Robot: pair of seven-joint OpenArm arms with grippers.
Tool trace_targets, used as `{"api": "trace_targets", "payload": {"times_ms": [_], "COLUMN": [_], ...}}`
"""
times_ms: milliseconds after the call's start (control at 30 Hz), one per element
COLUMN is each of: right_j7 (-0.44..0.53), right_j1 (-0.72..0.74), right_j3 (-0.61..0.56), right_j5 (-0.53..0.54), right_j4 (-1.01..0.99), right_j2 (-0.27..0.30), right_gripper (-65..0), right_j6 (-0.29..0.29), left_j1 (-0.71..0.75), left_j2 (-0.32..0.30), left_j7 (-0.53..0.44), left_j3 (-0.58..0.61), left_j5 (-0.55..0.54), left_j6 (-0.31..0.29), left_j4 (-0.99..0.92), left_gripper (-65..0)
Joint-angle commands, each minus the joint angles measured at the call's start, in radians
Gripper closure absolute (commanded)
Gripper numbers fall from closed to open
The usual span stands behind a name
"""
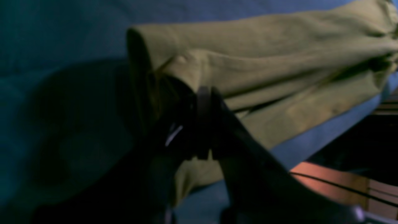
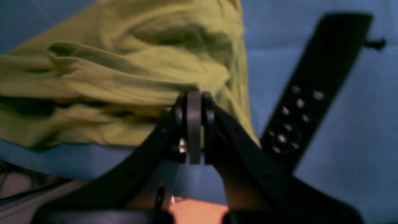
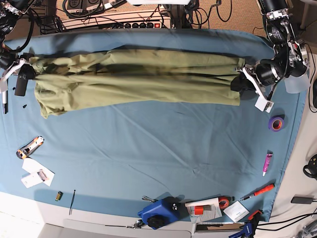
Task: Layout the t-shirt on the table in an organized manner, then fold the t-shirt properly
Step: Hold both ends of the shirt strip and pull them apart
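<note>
The olive-green t-shirt (image 3: 133, 79) is stretched in a long wrinkled band across the far half of the light-blue table (image 3: 148, 153). My left gripper (image 3: 239, 80) is at the band's right end in the base view. The left wrist view shows that gripper (image 1: 203, 93) shut on a bunched edge of the t-shirt (image 1: 264, 62). My right gripper (image 3: 30, 63) is at the band's left end. In the right wrist view, that gripper (image 2: 194, 96) is shut on the folded fabric of the t-shirt (image 2: 124, 71). A loose part of the shirt sags toward the table below the right gripper.
A black perforated bar (image 2: 311, 93) and a small black screw (image 2: 374, 43) lie beside the right gripper. A purple tape roll (image 3: 276, 123), a marker (image 3: 267, 163) and a red screwdriver (image 3: 257, 192) lie at the right edge. A box cutter (image 3: 29, 147), cards (image 3: 37, 172) and a blue tool (image 3: 158, 212) lie toward the front.
</note>
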Motion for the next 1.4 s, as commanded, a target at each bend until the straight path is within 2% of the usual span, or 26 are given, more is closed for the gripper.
{"api": "trace_targets", "payload": {"times_ms": [0, 233, 333, 400, 433, 500, 767, 900, 1033, 1133, 1267, 1367], "right_j7": [0.018, 0.018, 0.018, 0.018, 0.018, 0.018, 0.018, 0.018, 0.018, 0.018, 0.018, 0.018], "right_j1": [0.004, 0.004, 0.004, 0.004, 0.004, 0.004, 0.004, 0.004, 0.004, 0.004, 0.004, 0.004], "right_j3": [0.010, 0.008, 0.006, 0.006, 0.006, 0.007, 0.007, 0.007, 0.007, 0.007, 0.007, 0.007], "right_j5": [0.000, 0.004, 0.003, 0.004, 0.003, 0.004, 0.003, 0.003, 0.003, 0.003, 0.003, 0.003], "right_j4": [0.017, 0.017, 0.017, 0.017, 0.017, 0.017, 0.017, 0.017, 0.017, 0.017, 0.017, 0.017], "right_j2": [0.024, -0.059, -0.080, -0.083, -0.082, -0.082, -0.082, -0.082, -0.082, -0.082, -0.082, -0.082], "right_gripper": [0.0, 0.0, -0.9, -10.7, -14.3, -17.3, -17.3, -17.3, -17.3, -17.3, -17.3, -17.3], "right_j6": [0.001, 0.001, 0.001, 0.001, 0.001, 0.001, 0.001, 0.001, 0.001, 0.001, 0.001, 0.001], "left_j1": [-0.008, -0.008, -0.008, -0.008, -0.005, -0.002, 0.051, 0.090, 0.094, 0.094, 0.097, 0.105], "left_j2": [-0.011, -0.011, -0.011, -0.011, -0.011, -0.011, -0.005, -0.006, -0.005, -0.005, 0.000, 0.000], "left_j7": [-0.015, -0.017, -0.019, -0.018, -0.019, -0.020, -0.068, -0.139, -0.184, -0.185, -0.180, -0.180], "left_j3": [-0.007, -0.007, -0.007, -0.007, -0.007, -0.006, 0.000, 0.052, 0.087, 0.087, 0.087, 0.087], "left_j5": [0.000, -0.004, -0.004, -0.004, -0.004, -0.005, 0.000, 0.068, 0.131, 0.134, 0.161, 0.160], "left_j6": [-0.001, -0.001, 0.000, 0.004, 0.007, 0.007, 0.011, 0.084, 0.119, 0.119, 0.079, 0.079], "left_j4": [0.018, 0.018, 0.018, 0.018, 0.018, 0.018, 0.018, 0.017, 0.017, 0.017, 0.017, 0.017], "left_gripper": [0.0, 0.0, -17.0, -24.9, -26.4, -26.5, -26.5, -26.5, -26.5, -26.5, -26.5, -33.1]}}
